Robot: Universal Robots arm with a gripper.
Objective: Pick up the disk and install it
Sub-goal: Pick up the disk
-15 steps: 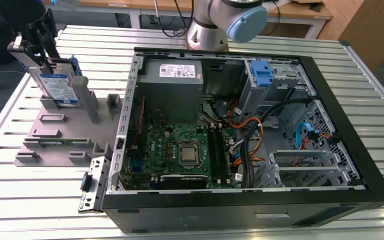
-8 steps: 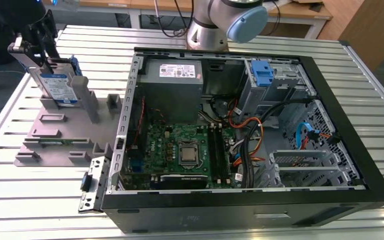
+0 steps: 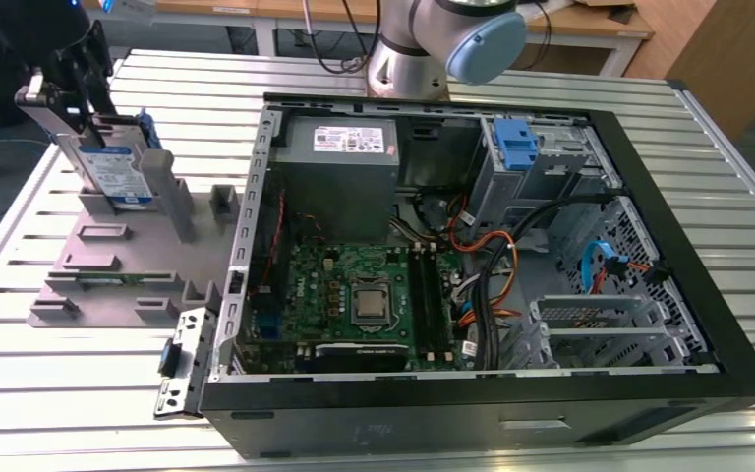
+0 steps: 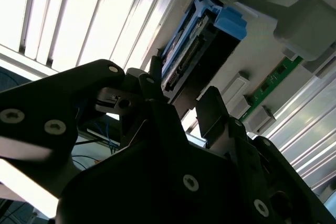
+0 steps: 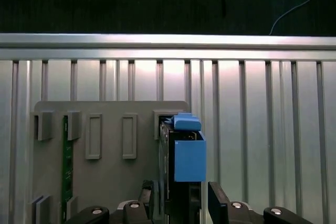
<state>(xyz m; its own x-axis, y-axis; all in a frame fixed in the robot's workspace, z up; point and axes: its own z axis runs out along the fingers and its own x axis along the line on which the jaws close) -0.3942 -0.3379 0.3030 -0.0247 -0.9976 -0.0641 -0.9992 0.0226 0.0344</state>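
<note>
The disk (image 3: 118,167) stands upright on edge in a slot of the grey fixture (image 3: 129,265), at the exterior view's left. Its white-and-blue label faces outward and blue rails run along its sides. My dark gripper (image 3: 89,113) reaches down onto its upper end. In the first wrist view the disk (image 5: 188,158) appears edge-on with its blue rail, and the gripper (image 5: 182,187) has one finger on each side. The second wrist view shows the same: the gripper (image 4: 181,90) is open around the end of the disk (image 4: 184,61), which still sits in its slot.
An open computer case (image 3: 640,383) lies on the slatted metal table (image 3: 36,374) at the exterior view's right. Inside it are a grey power-supply box (image 3: 338,147) and a tall blue clip (image 3: 515,146) in the drive bay. A green memory stick (image 5: 65,161) rests in the fixture.
</note>
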